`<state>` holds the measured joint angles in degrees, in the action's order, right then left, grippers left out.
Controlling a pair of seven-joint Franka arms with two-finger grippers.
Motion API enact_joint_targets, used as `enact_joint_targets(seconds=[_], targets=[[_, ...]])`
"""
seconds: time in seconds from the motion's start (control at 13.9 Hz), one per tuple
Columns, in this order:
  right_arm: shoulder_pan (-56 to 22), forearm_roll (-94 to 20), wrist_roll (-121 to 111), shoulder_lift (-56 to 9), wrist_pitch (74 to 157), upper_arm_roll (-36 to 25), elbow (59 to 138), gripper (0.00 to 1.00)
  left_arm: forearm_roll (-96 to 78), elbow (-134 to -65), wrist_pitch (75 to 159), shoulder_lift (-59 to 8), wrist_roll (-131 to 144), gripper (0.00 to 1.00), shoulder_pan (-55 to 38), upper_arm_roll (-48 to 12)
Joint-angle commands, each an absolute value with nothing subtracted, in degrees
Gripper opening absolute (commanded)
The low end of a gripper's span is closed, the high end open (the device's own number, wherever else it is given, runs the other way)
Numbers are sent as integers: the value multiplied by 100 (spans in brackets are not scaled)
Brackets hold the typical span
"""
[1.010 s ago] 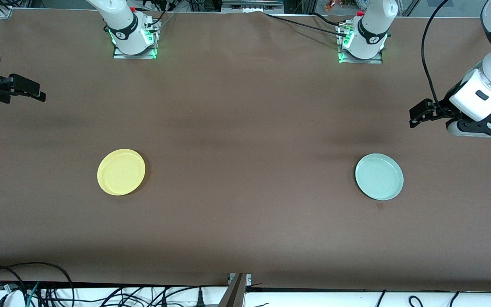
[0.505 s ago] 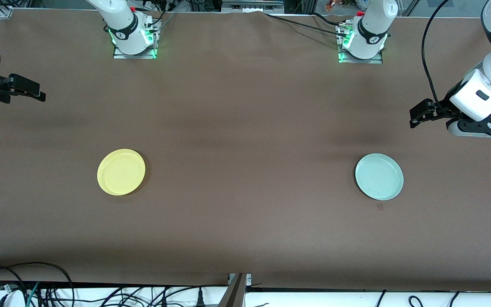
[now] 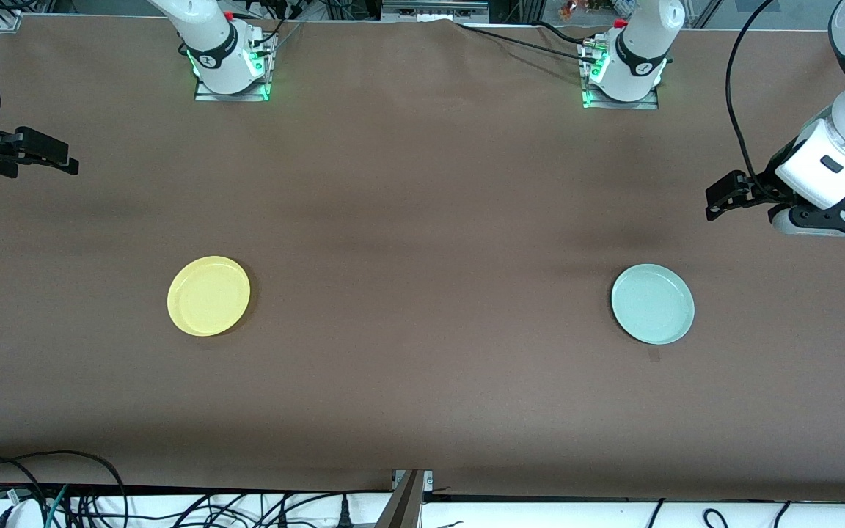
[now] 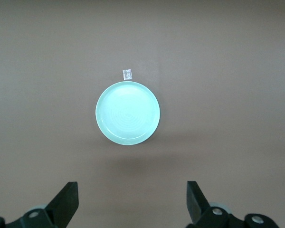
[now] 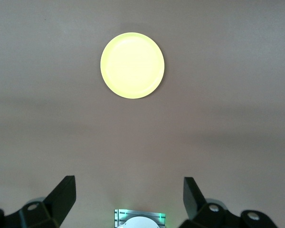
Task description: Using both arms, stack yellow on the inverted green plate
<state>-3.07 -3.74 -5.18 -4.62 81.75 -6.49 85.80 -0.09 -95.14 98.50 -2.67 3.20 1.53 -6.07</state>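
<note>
The yellow plate (image 3: 208,295) lies flat on the brown table toward the right arm's end, and shows in the right wrist view (image 5: 132,65). The pale green plate (image 3: 652,304) lies flat toward the left arm's end, rim side up as far as I can tell, and shows in the left wrist view (image 4: 128,113). My left gripper (image 3: 719,199) (image 4: 131,190) is open and empty, high above the table near that end's edge. My right gripper (image 3: 56,155) (image 5: 128,185) is open and empty, high above the table at the other end.
A small square tag (image 3: 653,356) lies on the table just nearer to the front camera than the green plate; it also shows in the left wrist view (image 4: 127,73). The arm bases (image 3: 230,70) (image 3: 620,77) stand farthest from the front camera. Cables hang along the nearest edge.
The left arm's hand has not moved. The plates and the right arm have not moved.
</note>
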Motion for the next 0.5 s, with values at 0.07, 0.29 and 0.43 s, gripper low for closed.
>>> enact_joint_targets(seconds=[0.07, 0.29, 0.43], targets=[[-272, -448, -598, -431, 8139, -650, 8534, 100, -88, -9378, 9729, -316, 334, 100, 176, -615], [-272, -448, -598, -431, 8139, -659, 8534, 100, -123, -9404, 9459, -334, 238, 100, 167, -615], [-272, -448, -598, -431, 8139, -659, 8534, 100, -106, -9431, 9396, -552, 246, 100, 80, -624]])
